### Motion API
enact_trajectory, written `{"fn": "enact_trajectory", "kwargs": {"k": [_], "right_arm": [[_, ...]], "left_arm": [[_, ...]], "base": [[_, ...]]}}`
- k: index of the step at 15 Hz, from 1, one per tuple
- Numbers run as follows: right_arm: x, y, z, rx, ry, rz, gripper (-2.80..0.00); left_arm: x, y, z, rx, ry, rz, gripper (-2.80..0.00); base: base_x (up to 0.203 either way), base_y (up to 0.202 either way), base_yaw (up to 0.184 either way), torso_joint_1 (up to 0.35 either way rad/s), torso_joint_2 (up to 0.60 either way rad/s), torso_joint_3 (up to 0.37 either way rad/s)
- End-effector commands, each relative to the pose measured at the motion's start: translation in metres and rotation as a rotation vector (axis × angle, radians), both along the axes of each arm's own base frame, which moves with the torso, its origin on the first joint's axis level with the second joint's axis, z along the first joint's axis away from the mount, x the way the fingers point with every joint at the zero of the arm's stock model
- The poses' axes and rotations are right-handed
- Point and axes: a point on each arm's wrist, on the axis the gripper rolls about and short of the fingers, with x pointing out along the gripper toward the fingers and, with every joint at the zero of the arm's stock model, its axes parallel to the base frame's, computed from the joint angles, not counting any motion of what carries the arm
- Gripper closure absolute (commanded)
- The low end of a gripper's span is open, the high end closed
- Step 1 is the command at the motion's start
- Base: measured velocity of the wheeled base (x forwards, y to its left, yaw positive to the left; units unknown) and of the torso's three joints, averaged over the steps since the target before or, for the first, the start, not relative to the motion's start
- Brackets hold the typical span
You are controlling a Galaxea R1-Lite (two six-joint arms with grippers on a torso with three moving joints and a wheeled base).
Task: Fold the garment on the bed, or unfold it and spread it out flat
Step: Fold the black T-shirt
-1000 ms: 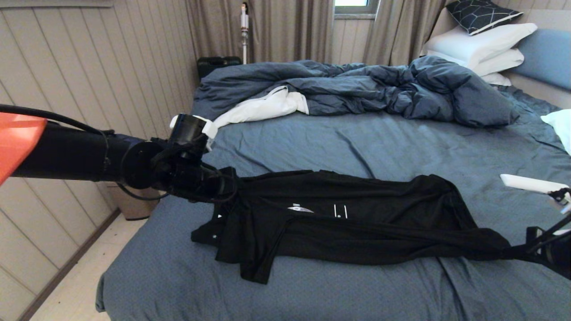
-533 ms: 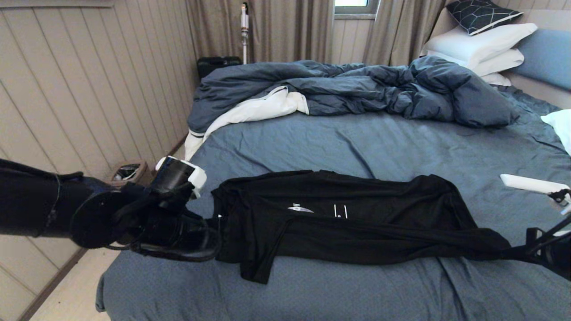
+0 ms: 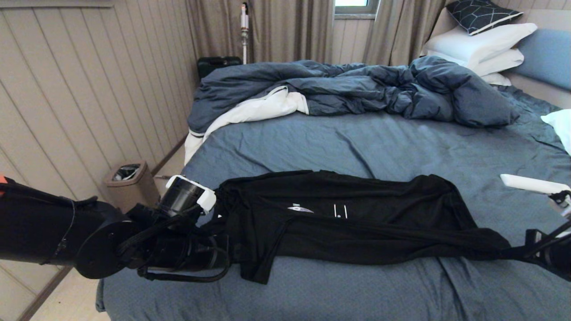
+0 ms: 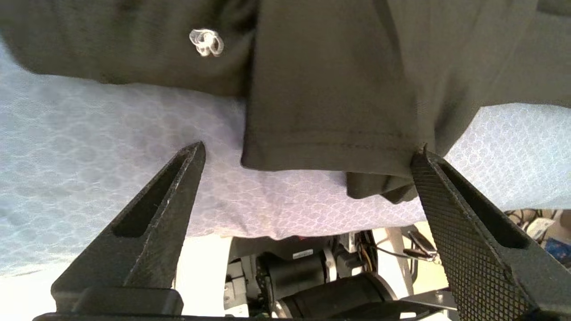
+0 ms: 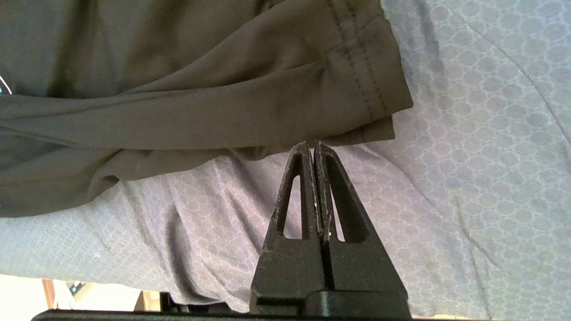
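Note:
The garment (image 3: 357, 223), a black T-shirt with small white marks, lies stretched in a long band across the slate-blue sheet of the bed (image 3: 357, 142). My left gripper (image 3: 221, 256) is low at its left end. In the left wrist view the left gripper (image 4: 308, 150) is open, and a sleeve hem of the garment (image 4: 334, 89) lies flat between the fingertips, unheld. My right gripper (image 3: 519, 254) is at the far right, where the cloth tapers to a point. Seen from its wrist, the right gripper (image 5: 312, 145) is shut on the hem of the garment (image 5: 200, 89).
A rumpled dark blue duvet (image 3: 357, 89) with white lining fills the far side of the bed. White pillows (image 3: 482, 44) are stacked at the back right. A brown waste bin (image 3: 129, 183) stands on the floor by the panelled wall, left of the bed. A white object (image 3: 531, 183) lies at the right.
My left gripper has opened wider at the garment's left end. It has sunk lower and nearer the bed's front edge. The cloth's left end has settled on the sheet.

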Motion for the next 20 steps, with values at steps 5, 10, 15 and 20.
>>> {"fn": "enact_trajectory", "kwargs": {"k": [5,10,15,20], "right_arm": [[-0.001,0.001,0.002,-0.001,-0.012,0.003,0.00],[-0.001,0.000,0.001,-0.006,-0.008,0.009,0.00],[0.000,0.000,0.002,-0.008,-0.011,0.008,0.00],[0.000,0.000,0.001,-0.006,-0.008,0.008,0.00]], "left_arm": [[0.005,-0.003,0.001,-0.008,-0.006,0.001,-2.80],[0.005,-0.009,0.001,-0.014,-0.007,-0.017,-2.80],[0.008,-0.015,-0.002,-0.024,0.009,-0.020,0.00],[0.007,-0.015,0.001,-0.034,0.005,-0.015,0.00]], "base": [[0.000,0.000,0.000,0.000,0.00,0.000],[0.000,0.000,0.000,0.000,0.00,0.000],[0.000,0.000,0.000,0.000,0.00,0.000],[0.000,0.000,0.000,0.000,0.00,0.000]]}}
